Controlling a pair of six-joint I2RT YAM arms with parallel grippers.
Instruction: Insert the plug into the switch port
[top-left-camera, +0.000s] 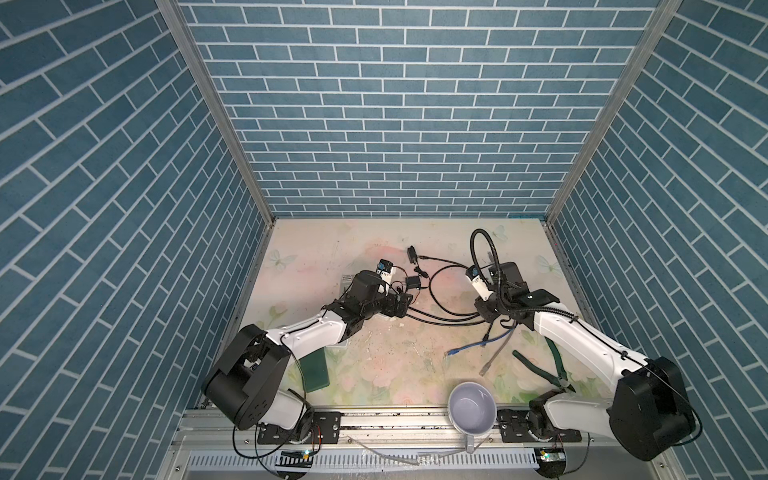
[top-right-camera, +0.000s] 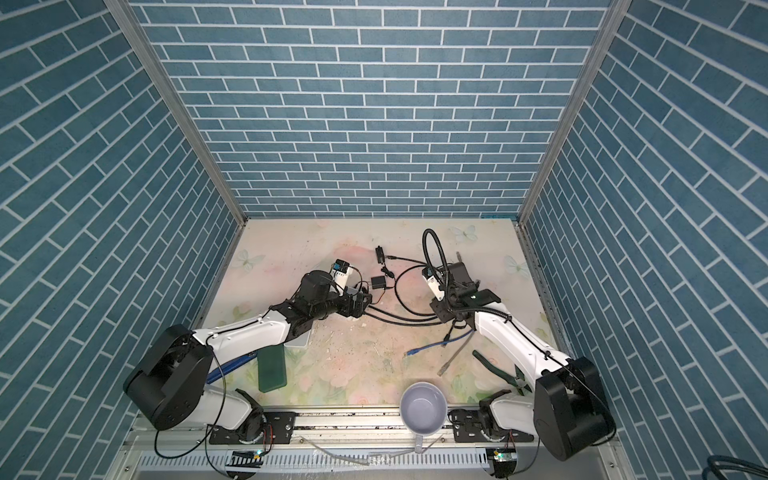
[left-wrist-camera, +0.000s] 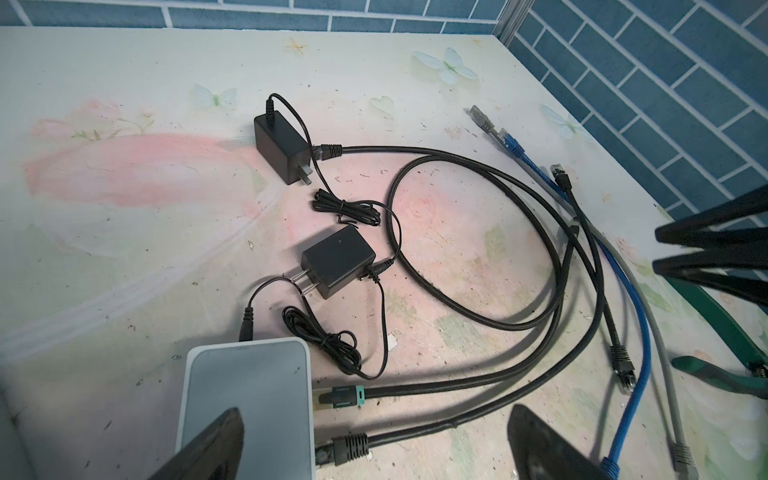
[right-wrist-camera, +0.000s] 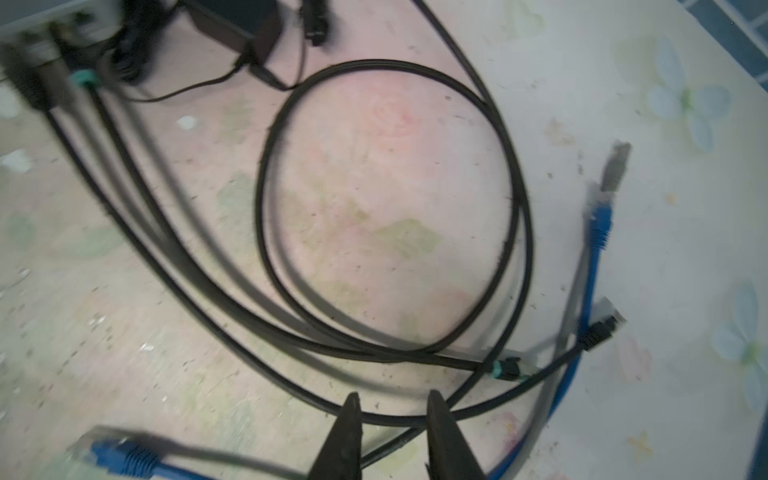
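The right hand (right-wrist-camera: 397, 397) is held narrowly parted over a black cable (right-wrist-camera: 395, 422), with nothing gripped. The loose black plug (right-wrist-camera: 598, 330) is left lying nearby on the worktop (right-wrist-camera: 374, 208). The switch (left-wrist-camera: 249, 395), well apart, is met by the wide-open left hand (left-wrist-camera: 374, 409). Pickup is judged pending, so the plug must first be pinched squarely.

Boxed in on three sides by blue brick-pattern walls (top-left-camera: 374, 104), joined at the back corners by bare aluminium posts (top-left-camera: 219, 112). Below, a pale tabletop (top-left-camera: 374, 374) printed with pink blossoms and butterflies (top-left-camera: 282, 259), scuffed and speckled with grit. Along the near edge, a metal rail (top-left-camera: 395, 419). Lit evenly, shadows soft.
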